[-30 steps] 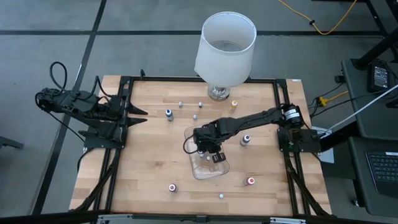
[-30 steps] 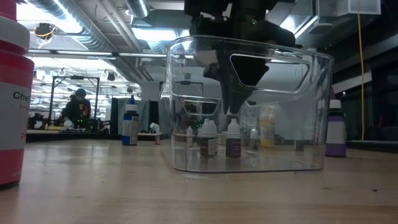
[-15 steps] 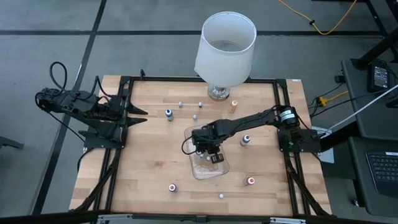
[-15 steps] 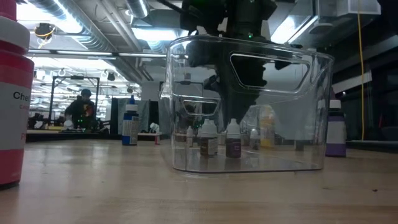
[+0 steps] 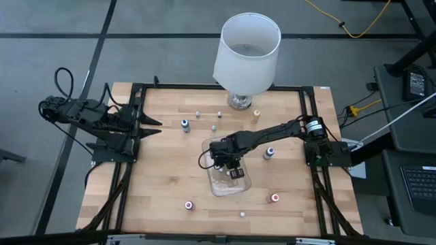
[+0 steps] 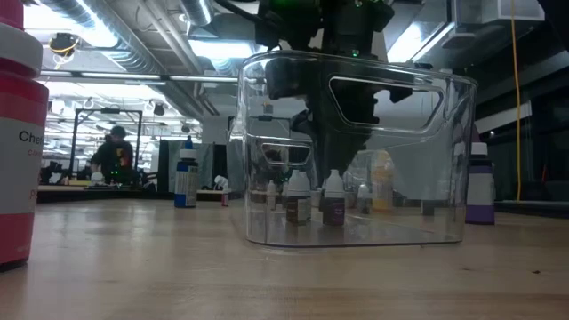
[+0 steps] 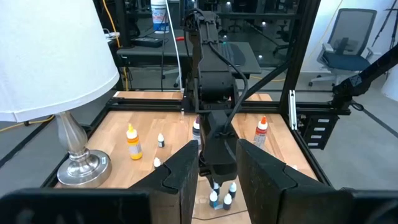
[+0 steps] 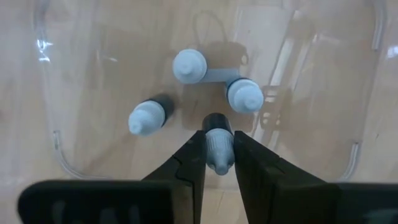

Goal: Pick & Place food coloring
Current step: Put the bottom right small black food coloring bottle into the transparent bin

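Observation:
The food coloring is a set of tiny bottles. Three of them [image 8: 189, 65] [image 8: 244, 94] [image 8: 148, 116] stand on the floor of the clear tray [image 5: 240, 188] at the table's middle. My right gripper [image 8: 217, 163] reaches down into the tray [image 6: 258, 133] and is shut on another small bottle [image 8: 217, 143]. More bottles stand loose on the table, such as a blue-capped one [image 5: 184, 124] and an orange one [image 5: 256, 116]. My left gripper [image 7: 217, 180] waits open and raised at the table's left edge [image 5: 153, 126]. My right gripper pinches the small bottle between its two fingers [image 8: 194, 155], on the sides of its pale cap [image 8: 217, 127]. The fingers come from above, pointing down. The bottle stands upright, cap up. Whether its base rests on the tray floor I cannot tell.
A large white lamp [image 5: 246, 54] stands at the table's far edge. Loose bottles lie around the tray: red-capped ones [image 5: 189, 204] [image 5: 274, 198] near the front, a purple one [image 5: 270, 153] to the right. A big red bottle [image 6: 18, 142] stands close to the low camera.
My right gripper has sunk a little deeper into the tray. My left arm has kept still.

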Tool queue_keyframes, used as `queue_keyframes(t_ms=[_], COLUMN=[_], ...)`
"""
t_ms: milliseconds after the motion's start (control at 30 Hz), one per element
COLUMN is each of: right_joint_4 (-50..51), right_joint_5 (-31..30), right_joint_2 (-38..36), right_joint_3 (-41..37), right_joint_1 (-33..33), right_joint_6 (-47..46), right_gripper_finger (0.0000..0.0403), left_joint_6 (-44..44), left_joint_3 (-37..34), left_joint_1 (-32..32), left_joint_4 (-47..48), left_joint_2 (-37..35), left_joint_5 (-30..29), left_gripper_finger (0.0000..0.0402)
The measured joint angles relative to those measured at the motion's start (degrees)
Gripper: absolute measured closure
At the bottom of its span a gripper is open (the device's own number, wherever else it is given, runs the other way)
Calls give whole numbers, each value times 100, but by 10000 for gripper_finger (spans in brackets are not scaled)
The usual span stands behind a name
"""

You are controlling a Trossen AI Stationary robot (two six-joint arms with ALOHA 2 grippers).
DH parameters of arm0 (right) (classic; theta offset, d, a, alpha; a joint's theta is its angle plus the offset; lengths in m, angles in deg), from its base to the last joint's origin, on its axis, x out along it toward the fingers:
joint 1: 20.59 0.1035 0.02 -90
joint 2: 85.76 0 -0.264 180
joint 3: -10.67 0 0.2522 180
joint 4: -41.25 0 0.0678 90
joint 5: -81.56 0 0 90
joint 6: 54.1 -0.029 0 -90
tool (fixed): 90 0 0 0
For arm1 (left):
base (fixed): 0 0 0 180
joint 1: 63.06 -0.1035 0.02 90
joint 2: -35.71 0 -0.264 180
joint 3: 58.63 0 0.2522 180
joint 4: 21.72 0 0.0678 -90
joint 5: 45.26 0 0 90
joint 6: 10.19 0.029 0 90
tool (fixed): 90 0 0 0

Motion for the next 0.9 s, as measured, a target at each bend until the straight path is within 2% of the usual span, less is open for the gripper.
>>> queue_keyframes(t_ms=[533, 900], right_joint_4=[-23, 7], right_joint_5=[11, -69], right_joint_2=[0, -20], right_joint_3=[0, 46], right_joint_1=[0, 0], right_joint_6=[-17, -164], right_gripper_finger=[318, 225], left_joint_6=[1, -1], left_joint_3=[0, 0], left_joint_1=[0, 2], left_joint_4=[2, 0], left_joint_2=[0, 2], left_joint_5=[0, 0], left_gripper_finger=[297, 297])
